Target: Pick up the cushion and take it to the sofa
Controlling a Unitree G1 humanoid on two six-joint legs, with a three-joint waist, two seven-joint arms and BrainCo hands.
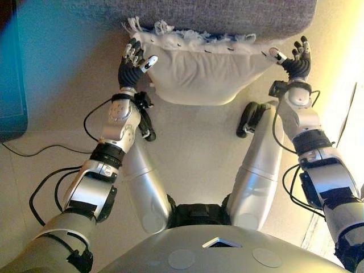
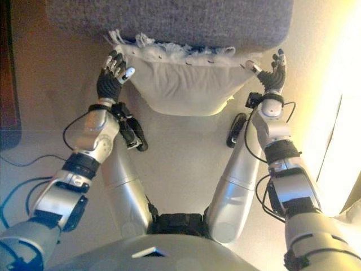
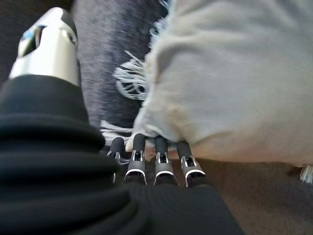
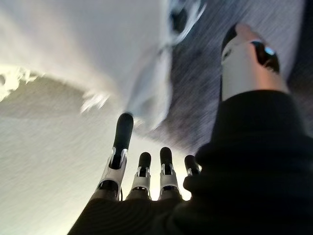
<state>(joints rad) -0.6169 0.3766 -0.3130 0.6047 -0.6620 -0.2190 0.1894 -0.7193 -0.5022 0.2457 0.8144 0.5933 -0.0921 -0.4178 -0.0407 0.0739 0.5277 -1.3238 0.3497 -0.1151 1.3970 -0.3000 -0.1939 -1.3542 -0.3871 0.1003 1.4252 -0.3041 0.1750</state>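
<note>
A white cushion [image 1: 199, 71] with a fringed edge lies with its far edge against the front of the grey sofa [image 1: 199, 14]; its near part bulges toward me over the floor. My left hand [image 1: 133, 62] is open at the cushion's left corner. In the left wrist view its fingertips [image 3: 164, 161] touch the cushion [image 3: 234, 78] from below. My right hand [image 1: 296, 60] is open at the right corner, fingers straight. In the right wrist view the cushion [image 4: 73, 44] hangs just past its fingers [image 4: 122, 142]; I cannot tell whether they touch.
A dark blue-green piece of furniture [image 1: 11, 85] stands at the left edge. A black cable [image 1: 34, 152] runs over the beige floor at the left. Bright light falls along the right side [image 2: 338, 141].
</note>
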